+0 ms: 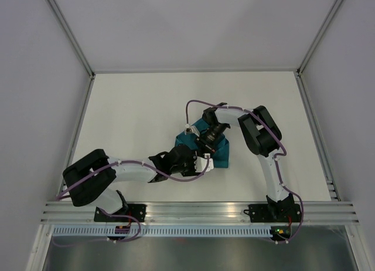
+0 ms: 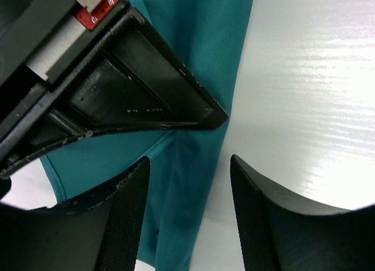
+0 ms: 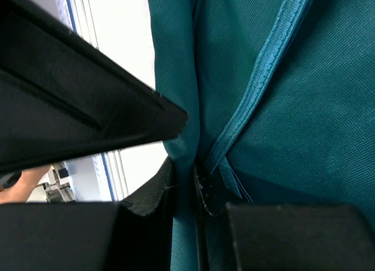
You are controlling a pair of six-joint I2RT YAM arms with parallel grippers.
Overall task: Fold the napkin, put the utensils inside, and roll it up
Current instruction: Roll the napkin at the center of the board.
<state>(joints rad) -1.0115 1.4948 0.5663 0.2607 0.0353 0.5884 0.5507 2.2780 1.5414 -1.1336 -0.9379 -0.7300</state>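
- Napkin (image 1: 221, 155): a bunched teal cloth lying about the middle of the table (image 1: 146, 107), a little toward the near edge and well away from both side edges. Both arms meet over it and hide much of it from above.
- Right gripper (image 3: 186, 186): narrow, with its fingers (image 3: 153, 196) pinched on a raised fold of the cloth just beside a hemmed edge. It looks like the anchor for the fold or roll in hand.
- Left gripper (image 2: 188, 168): the jaws stand apart, straddling a narrow ridge of cloth at the napkin's edge, with bare table on one side. Nothing is clamped between them.
- Utensils: not visible in any view, so I cannot tell whether they lie inside the cloth. Whether this is the folding or the rolling step is therefore a guess.
- The left jaws should probably close only once the ridge sits centred between them, and low enough to take every layer rather than just the top one.
- The grippers are very close: the right one's body fills the upper left of the left wrist view. One hand moving at a time, or both along the same line, would avoid a knock.
- The cloth looks slightly shiny and likely slippery, so a shallow pinch could slide off. A deep bite and even, gentle tension seem safest.
- Lifting only slightly should keep the layers from spilling open.
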